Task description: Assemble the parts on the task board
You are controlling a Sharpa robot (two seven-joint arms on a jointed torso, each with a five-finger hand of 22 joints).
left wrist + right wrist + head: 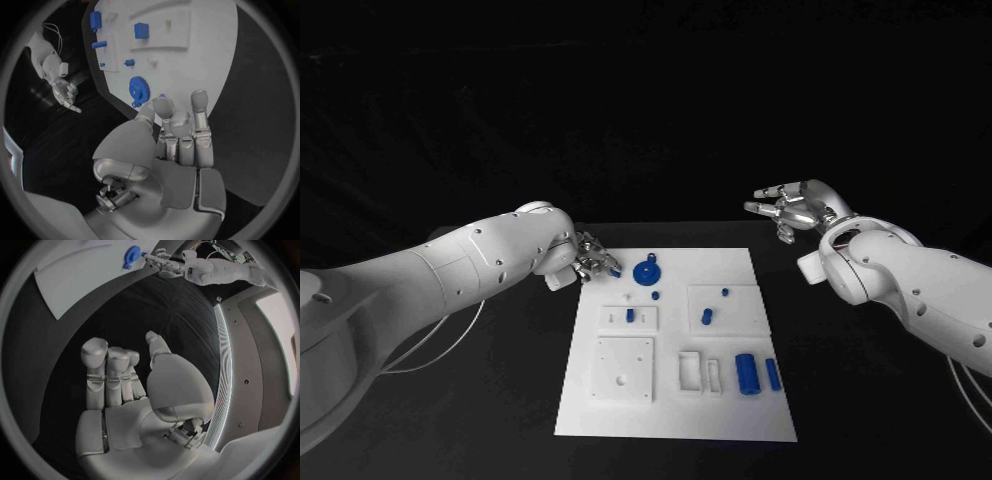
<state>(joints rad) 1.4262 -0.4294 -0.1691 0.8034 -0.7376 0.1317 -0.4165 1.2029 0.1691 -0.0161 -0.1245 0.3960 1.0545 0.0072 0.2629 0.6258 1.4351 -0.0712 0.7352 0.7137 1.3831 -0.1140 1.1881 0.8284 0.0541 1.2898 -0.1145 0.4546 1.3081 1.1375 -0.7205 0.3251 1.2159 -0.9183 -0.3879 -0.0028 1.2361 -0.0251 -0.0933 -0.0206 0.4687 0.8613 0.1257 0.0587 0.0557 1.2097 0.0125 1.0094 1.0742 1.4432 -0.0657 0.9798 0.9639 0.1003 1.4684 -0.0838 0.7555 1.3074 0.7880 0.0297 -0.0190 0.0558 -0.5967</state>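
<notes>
1. Task board: white plate, long axis running from the near edge of the table toward the far edge, at the table's middle. Its near end carries a raised square block toward the left and a small white bracket beside it.
2. Blue cylinders: two, side by side near the board's right edge, lying flat, long axes running near-to-far. Judged the loose parts closest to the right arm.
3. Mid-board fixtures: a small plate with a blue peg on the left; a larger square plate on the right bearing a short blue piece and a smaller blue pin.
4. Blue gear: round, toothed, at the board's far-left corner, just beside the left robot hand.
5. Left robot hand: at the board's far-left corner, fingers partly curled and apart, nothing seen held. In the left wrist view its fingertips point at the gear, which lies just ahead of them. Judged the nearer hand for the gear; whether it touches cannot be told.
6. Right robot hand: raised beyond the board's far-right corner, well apart from every part, fingers spread, holding nothing.
7. Table: black, matte.
8. Room: dark beyond the far edge; nothing discernible.
</notes>
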